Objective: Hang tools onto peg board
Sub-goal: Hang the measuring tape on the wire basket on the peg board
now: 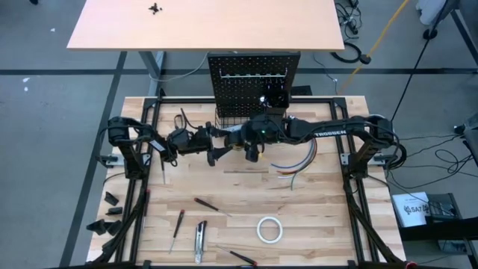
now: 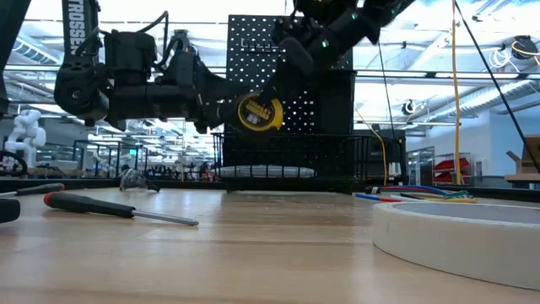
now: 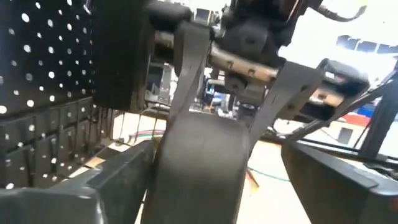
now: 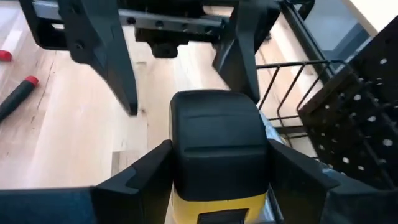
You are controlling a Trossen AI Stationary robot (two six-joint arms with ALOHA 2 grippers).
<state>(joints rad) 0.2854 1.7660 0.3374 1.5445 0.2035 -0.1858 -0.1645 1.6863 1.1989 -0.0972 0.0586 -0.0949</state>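
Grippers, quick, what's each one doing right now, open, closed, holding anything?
Left gripper: open, jaws spread beside the tape measure, not gripping it.
Right gripper: closed on the tape measure, up by the peg board.

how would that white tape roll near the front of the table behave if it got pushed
The white tape roll lies flat on its side, so it would likely slide rather than roll. Being a thin open ring, it is probably light and might deform slightly if squeezed.
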